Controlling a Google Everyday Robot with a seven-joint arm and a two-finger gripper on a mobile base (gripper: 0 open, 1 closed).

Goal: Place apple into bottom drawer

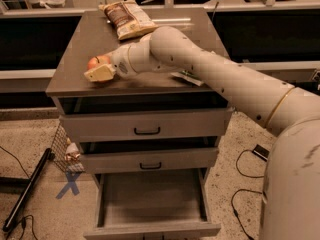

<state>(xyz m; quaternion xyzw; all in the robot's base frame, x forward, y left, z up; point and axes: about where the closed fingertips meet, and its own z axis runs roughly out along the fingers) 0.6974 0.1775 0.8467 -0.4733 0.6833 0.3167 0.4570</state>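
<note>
The apple (98, 61), red-orange, sits on the left front part of the cabinet top (85, 39). My gripper (100, 74) is at the apple, on its near side and touching or almost touching it, and hides its lower half. The bottom drawer (150, 201) is pulled out wide open below, and its inside shows bare. The two upper drawers with black handles are shut or nearly shut. My white arm reaches in from the right across the cabinet top.
A chip bag (126, 18) lies at the back of the cabinet top. A green packet (187, 77) lies partly under my arm. A wire basket (64, 151), a black pole (27, 194) and a blue cross (69, 184) are on the floor left; cables (245, 184) right.
</note>
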